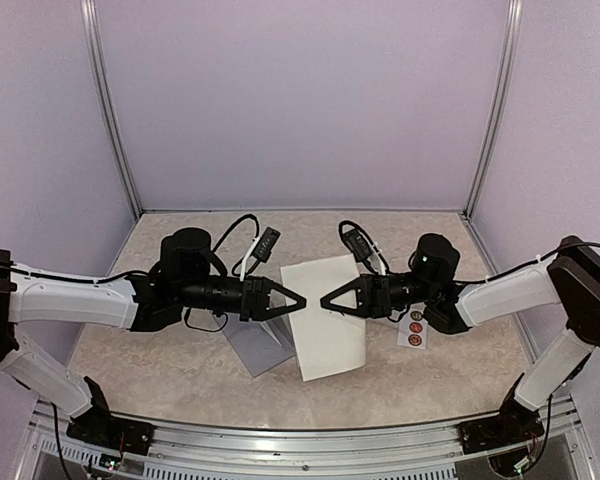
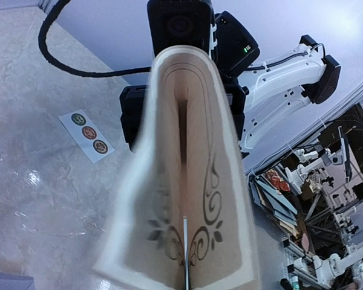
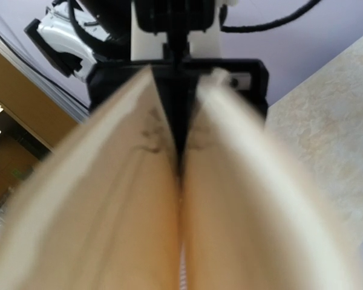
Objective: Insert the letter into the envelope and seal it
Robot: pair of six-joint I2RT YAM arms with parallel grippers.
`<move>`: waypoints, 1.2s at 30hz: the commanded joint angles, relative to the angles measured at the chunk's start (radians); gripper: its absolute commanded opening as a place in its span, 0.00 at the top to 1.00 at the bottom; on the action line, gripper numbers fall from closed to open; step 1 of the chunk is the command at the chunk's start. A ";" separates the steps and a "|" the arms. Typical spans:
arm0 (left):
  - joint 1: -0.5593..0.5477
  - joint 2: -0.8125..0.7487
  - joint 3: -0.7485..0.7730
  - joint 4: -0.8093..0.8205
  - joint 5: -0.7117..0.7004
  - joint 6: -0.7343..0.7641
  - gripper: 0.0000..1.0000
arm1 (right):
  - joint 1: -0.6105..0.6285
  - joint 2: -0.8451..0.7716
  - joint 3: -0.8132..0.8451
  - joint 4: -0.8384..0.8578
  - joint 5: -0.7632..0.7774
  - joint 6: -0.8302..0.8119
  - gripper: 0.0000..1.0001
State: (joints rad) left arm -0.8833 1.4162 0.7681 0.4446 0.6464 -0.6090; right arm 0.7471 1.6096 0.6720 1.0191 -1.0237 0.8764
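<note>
Centre frame: letter [image 1: 330, 340], seemingly mid-fold; right tool [image 1: 326, 299] clamped on it; left tool [image 1: 300, 298] pinching it too; next, likely crease, then envelope [image 1: 258, 350].

Arms inward — left tool [image 1: 298, 299], right tool [image 1: 327, 298] facing, pinched

- Letter [image 1: 330, 330]: white sheet with dark floral scrollwork, bowed up along a central crease, mid-surface [image 1: 160, 370].
- Envelope [image 1: 258, 348]: grey, lying flat, its right part hidden under the letter's left edge.
</note>
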 commanded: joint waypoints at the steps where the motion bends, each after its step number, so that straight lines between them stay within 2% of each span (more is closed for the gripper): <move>1: -0.002 0.017 -0.011 0.107 -0.037 -0.038 1.00 | 0.010 -0.059 -0.016 -0.034 0.013 -0.028 0.73; 2: 0.001 0.009 -0.022 0.111 -0.052 -0.038 1.00 | 0.010 -0.066 -0.027 -0.037 0.017 -0.027 0.59; 3: 0.008 0.002 -0.033 0.119 -0.062 -0.039 1.00 | 0.011 -0.074 -0.040 -0.038 0.021 -0.026 0.49; 5: 0.018 -0.017 -0.052 0.136 -0.065 -0.048 1.00 | 0.010 -0.085 -0.066 -0.034 0.029 -0.019 0.42; 7: 0.025 -0.034 -0.060 0.140 -0.065 -0.049 1.00 | 0.010 -0.090 -0.095 -0.013 0.031 -0.002 0.43; 8: 0.028 -0.040 -0.062 0.137 -0.063 -0.048 1.00 | 0.010 -0.091 -0.115 0.004 0.030 0.010 0.49; 9: 0.032 -0.045 -0.064 0.136 -0.059 -0.047 1.00 | 0.010 -0.091 -0.128 0.028 0.028 0.024 0.68; 10: 0.034 -0.048 -0.064 0.129 -0.059 -0.044 1.00 | 0.010 -0.092 -0.139 0.040 0.031 0.032 0.93; 11: 0.037 -0.051 -0.064 0.123 -0.061 -0.041 1.00 | 0.009 -0.094 -0.148 0.043 0.036 0.037 1.00; 14: 0.050 -0.064 -0.070 0.116 -0.064 -0.036 1.00 | 0.011 -0.101 -0.162 0.037 0.040 0.038 1.00; 16: 0.058 -0.071 -0.073 0.109 -0.066 -0.034 1.00 | 0.010 -0.108 -0.172 0.030 0.042 0.040 0.53; 17: 0.063 -0.078 -0.074 0.103 -0.067 -0.032 1.00 | 0.011 -0.111 -0.180 0.034 0.044 0.045 0.46; 18: 0.067 -0.082 -0.075 0.099 -0.068 -0.030 1.00 | 0.010 -0.116 -0.191 0.040 0.047 0.049 0.53; 20: 0.076 -0.093 -0.080 0.092 -0.067 -0.026 1.00 | 0.009 -0.123 -0.218 0.046 0.053 0.056 1.00; 23: 0.088 -0.111 -0.088 0.086 -0.068 -0.025 1.00 | 0.010 -0.139 -0.247 0.043 0.062 0.058 1.00; 24: 0.089 -0.116 -0.089 0.082 -0.067 -0.022 1.00 | 0.010 -0.142 -0.249 0.033 0.062 0.053 0.93; 25: 0.090 -0.117 -0.087 0.078 -0.063 -0.021 1.00 | 0.010 -0.144 -0.250 0.021 0.061 0.051 0.68; 26: 0.090 -0.119 -0.087 0.074 -0.063 -0.019 1.00 | 0.009 -0.145 -0.252 0.017 0.057 0.051 0.50; 27: 0.091 -0.119 -0.087 0.070 -0.063 -0.017 1.00 | 0.010 -0.143 -0.254 0.021 0.055 0.053 0.51; 29: 0.095 -0.123 -0.087 0.060 -0.066 -0.013 1.00 | 0.010 -0.146 -0.262 0.030 0.059 0.057 1.00; 33: 0.101 -0.132 -0.086 0.047 -0.042 0.002 1.00 | 0.009 -0.157 -0.262 0.003 0.064 0.036 1.00; 34: 0.098 -0.131 -0.083 0.044 -0.023 0.008 1.00 | 0.010 -0.158 -0.239 -0.028 0.065 0.020 0.79; 36: 0.085 -0.121 -0.082 0.044 0.011 0.019 1.00 | 0.011 -0.158 -0.211 -0.050 0.071 0.003 0.48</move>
State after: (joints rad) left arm -0.7914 1.3128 0.6865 0.4995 0.6018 -0.6300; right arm 0.7513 1.4746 0.4187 1.0218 -0.9604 0.9253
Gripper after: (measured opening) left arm 0.003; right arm 0.198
